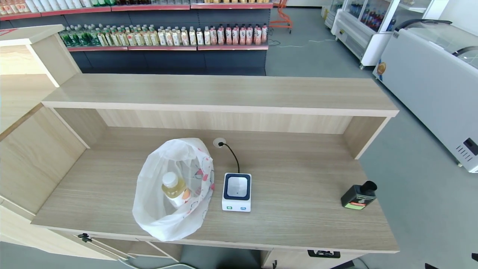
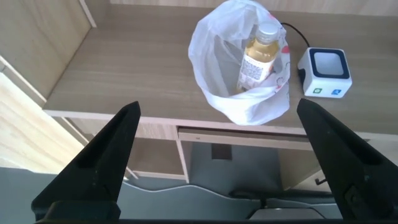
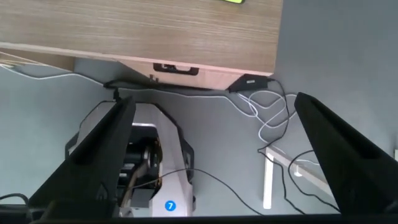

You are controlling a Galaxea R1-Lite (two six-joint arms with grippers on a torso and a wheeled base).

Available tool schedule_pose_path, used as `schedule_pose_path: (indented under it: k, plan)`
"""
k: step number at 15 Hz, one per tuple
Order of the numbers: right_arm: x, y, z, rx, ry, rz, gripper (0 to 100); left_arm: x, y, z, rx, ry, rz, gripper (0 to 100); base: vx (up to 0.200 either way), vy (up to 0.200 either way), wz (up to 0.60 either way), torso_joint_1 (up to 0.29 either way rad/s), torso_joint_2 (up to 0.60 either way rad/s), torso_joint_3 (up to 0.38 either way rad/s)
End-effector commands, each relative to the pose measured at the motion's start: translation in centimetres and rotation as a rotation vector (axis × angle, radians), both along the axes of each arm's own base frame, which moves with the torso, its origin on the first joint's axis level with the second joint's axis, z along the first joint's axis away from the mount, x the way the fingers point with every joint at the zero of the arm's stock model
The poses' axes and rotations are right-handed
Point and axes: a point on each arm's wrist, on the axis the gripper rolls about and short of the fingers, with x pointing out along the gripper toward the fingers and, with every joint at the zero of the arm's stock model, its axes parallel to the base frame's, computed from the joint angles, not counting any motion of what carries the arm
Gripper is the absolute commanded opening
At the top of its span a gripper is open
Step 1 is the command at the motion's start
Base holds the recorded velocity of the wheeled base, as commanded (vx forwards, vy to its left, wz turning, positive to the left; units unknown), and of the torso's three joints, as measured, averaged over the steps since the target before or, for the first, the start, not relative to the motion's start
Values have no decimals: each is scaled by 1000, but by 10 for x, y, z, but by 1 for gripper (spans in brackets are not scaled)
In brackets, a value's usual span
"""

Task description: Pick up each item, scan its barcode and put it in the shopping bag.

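Observation:
A white plastic shopping bag (image 1: 173,190) stands open on the counter with a yellow drink bottle (image 1: 174,189) inside it. To its right sits the white barcode scanner (image 1: 237,191), its cable running to a hole behind. A dark bottle with a green and orange label (image 1: 358,196) lies near the counter's right edge. My left gripper (image 2: 217,155) is open, held off the counter's front edge, looking at the bag (image 2: 241,62), the bottle (image 2: 256,56) and the scanner (image 2: 327,71). My right gripper (image 3: 214,155) is open in front of the counter's front edge (image 3: 143,59), over the floor.
The wooden counter (image 1: 298,179) has a raised shelf at the back and side walls at left and right. Drawers with dark handles (image 1: 323,254) run under its front edge. Store shelves of bottles (image 1: 164,35) and freezers (image 1: 429,74) stand beyond. Cables lie on the floor (image 3: 267,118).

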Motion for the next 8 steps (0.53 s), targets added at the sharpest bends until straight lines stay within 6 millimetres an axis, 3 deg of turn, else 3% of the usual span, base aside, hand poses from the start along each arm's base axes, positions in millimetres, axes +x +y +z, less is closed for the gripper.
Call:
schedule_pose_path:
  k: [1,3,5,8]
  plan:
    - [4,-1,0,-4,23,-7,100,0,0,0,0,0,0,100,0,-200,0,2,7,2]
    - [15,-1,3,-16,53,-1,100,0,0,0,-2,0,0,100,0,-200,0,0,5,-5]
    - [32,-2,10,-52,90,19,100,0,0,0,-2,0,0,100,0,0,0,0,0,0]
    - [76,-6,18,-209,157,51,100,0,0,0,-2,0,0,100,0,0,0,0,0,0]
